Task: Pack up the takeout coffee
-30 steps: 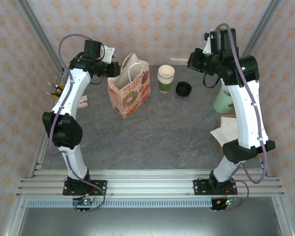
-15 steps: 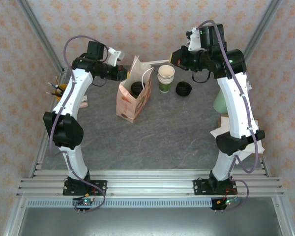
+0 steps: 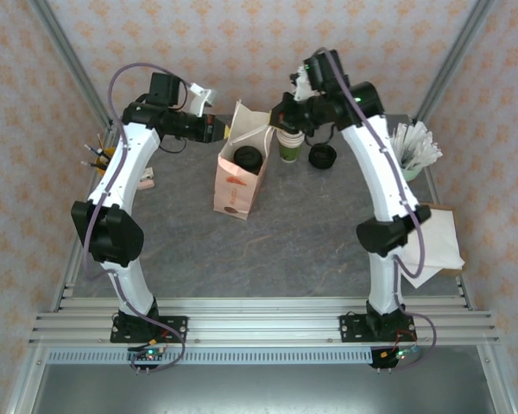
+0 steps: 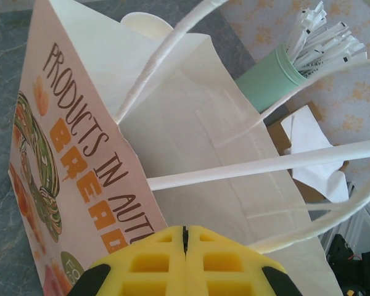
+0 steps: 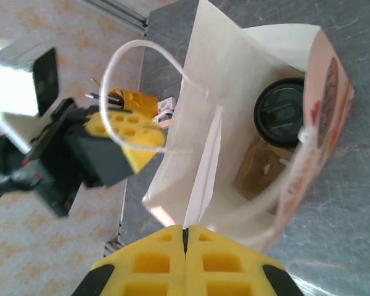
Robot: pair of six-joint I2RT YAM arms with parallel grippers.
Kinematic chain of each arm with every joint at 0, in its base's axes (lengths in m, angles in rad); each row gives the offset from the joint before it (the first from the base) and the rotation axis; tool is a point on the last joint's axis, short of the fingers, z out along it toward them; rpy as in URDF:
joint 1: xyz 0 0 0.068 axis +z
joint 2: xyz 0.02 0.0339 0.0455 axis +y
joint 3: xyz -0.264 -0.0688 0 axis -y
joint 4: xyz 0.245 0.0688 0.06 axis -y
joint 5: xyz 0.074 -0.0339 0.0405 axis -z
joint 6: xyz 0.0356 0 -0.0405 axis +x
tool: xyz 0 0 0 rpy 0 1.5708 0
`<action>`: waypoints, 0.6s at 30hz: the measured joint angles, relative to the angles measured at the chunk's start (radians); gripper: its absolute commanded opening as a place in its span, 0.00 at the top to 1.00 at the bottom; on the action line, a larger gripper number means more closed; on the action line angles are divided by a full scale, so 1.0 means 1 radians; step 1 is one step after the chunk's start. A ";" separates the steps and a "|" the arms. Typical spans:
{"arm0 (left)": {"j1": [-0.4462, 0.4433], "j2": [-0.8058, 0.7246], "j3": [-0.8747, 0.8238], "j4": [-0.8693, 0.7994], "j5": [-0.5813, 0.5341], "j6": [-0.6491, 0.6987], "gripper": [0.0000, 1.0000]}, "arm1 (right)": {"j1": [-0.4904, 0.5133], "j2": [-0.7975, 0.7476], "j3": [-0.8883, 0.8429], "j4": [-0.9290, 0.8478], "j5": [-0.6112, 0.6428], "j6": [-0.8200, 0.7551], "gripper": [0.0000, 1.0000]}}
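The takeout coffee (image 3: 246, 158) stands inside an open paper bag (image 3: 233, 190); from above only its round black lid (image 5: 283, 111) shows. A brownish item (image 5: 259, 172) lies beside it in the bag. My left gripper (image 3: 217, 129) is shut on the bag's left rim, its yellow fingertips (image 4: 185, 231) pressed together at the printed wall (image 4: 80, 142). My right gripper (image 3: 278, 119) is shut on a white wrapped straw, over the bag's mouth. Between them the bag's mouth is open. From the right wrist, the left gripper (image 5: 157, 145) sits against the far rim, inside a white handle loop (image 5: 120, 55).
A stack of lidless green cups (image 3: 290, 142) and a pile of black lids (image 3: 322, 156) stand just right of the bag. A mint cup of white sticks (image 3: 414, 151) and napkins (image 3: 436, 237) are at the right edge. Pens (image 3: 99, 155) lie at the left wall.
My right arm has swung left to the bag's right rim. The bag has turned from showing its printed side to standing upright with its mouth spread, and the lidded cup now shows inside.
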 measured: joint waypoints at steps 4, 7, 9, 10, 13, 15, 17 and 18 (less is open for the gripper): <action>0.000 -0.015 -0.039 0.011 0.000 -0.016 1.00 | 0.071 0.110 0.066 0.001 0.067 0.043 0.76; 0.000 -0.018 -0.054 0.015 -0.005 -0.019 1.00 | 0.105 0.136 0.067 0.002 0.101 0.057 0.56; 0.000 -0.026 -0.065 0.021 -0.012 -0.020 1.00 | 0.111 0.130 0.067 0.005 0.130 0.055 0.45; 0.000 -0.033 -0.072 0.024 -0.016 -0.023 1.00 | 0.109 0.119 0.066 0.007 0.149 0.054 0.40; 0.003 -0.057 -0.092 0.030 -0.032 -0.035 1.00 | 0.095 0.043 0.035 0.014 0.228 0.051 0.26; 0.010 -0.074 -0.105 0.039 -0.036 -0.047 1.00 | 0.076 -0.064 -0.050 0.021 0.309 0.051 0.19; 0.023 -0.091 -0.119 0.049 -0.052 -0.065 0.97 | 0.039 -0.220 -0.199 0.032 0.389 0.064 0.18; 0.032 -0.101 -0.124 0.053 -0.064 -0.073 0.93 | 0.003 -0.327 -0.311 0.041 0.428 0.079 0.15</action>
